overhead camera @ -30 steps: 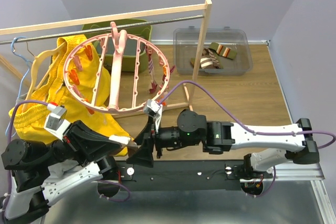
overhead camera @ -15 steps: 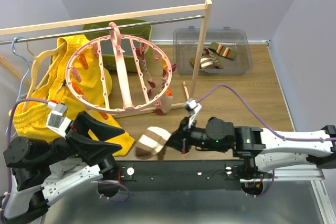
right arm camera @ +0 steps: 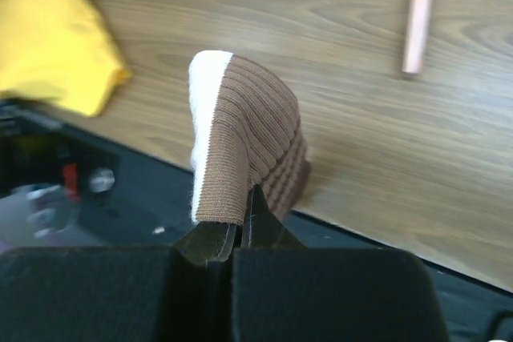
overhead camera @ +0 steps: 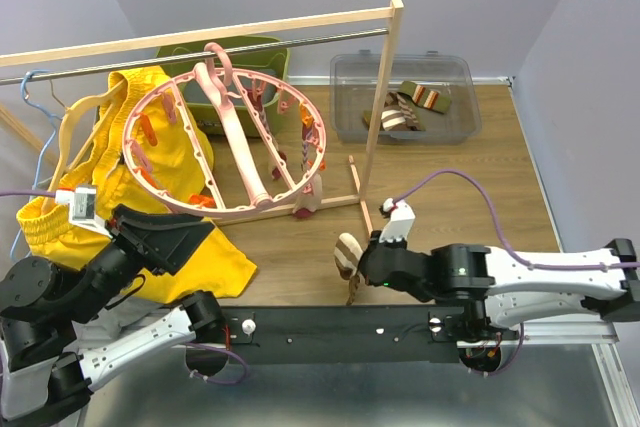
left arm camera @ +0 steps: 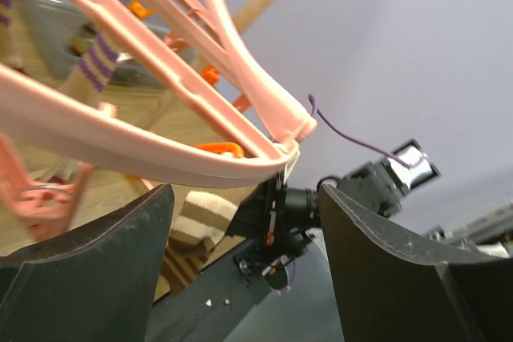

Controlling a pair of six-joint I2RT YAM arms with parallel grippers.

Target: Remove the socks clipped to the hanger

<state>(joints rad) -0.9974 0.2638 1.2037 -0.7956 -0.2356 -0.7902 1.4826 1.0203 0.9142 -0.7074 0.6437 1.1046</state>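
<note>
right tool: pinches brown sock over desk edge | left tool: jaws wide, holding nothing, just below hanger rim | purple-striped sock hangs from hanger

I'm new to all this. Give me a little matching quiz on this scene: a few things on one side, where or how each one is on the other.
Things:
1 brown-and-white sock
2 pink hanger
3 clear bin
4 left gripper

States:
A open
B hanging from the rail
C holds loose socks
D pinched in the right gripper

Pairs: 1-D, 2-B, 3-C, 4-A
</note>
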